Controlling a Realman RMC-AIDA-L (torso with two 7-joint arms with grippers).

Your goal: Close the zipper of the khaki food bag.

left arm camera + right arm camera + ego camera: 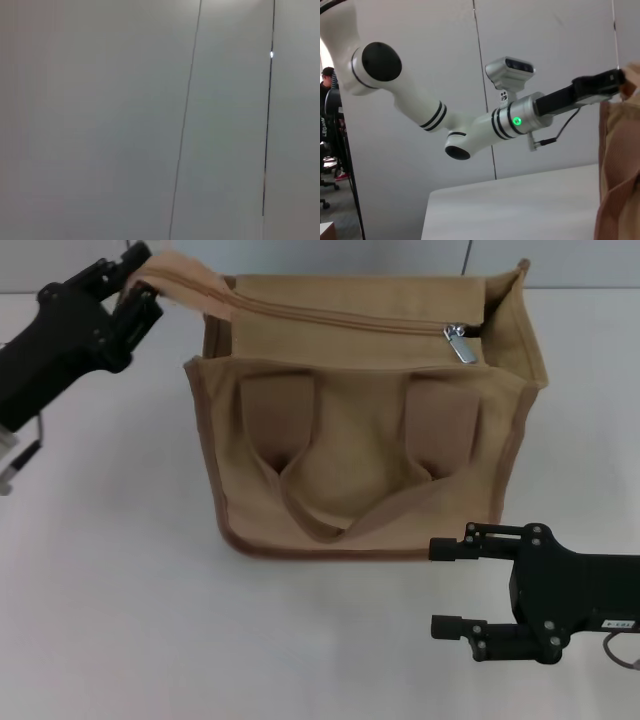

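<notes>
The boxy tan canvas food bag (365,455) stands mid-table. The left gripper (140,280) pinches its far-left zipper-end tab, bracing the tan zipper track (330,315). The silver slider (461,343) sits far right. The right gripper (440,585) hovers nearby, fingers wide apart.

A white table (120,620) stands before a grey panelled wall (100,120); a seated person (326,100) is beyond it.

Left hand (140,285) raised and pinched shut; right hand (450,585) low, fingers spread.

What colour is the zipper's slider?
Shiny silver metal, on the tan zipper; the slider shows best in the head view.
</notes>
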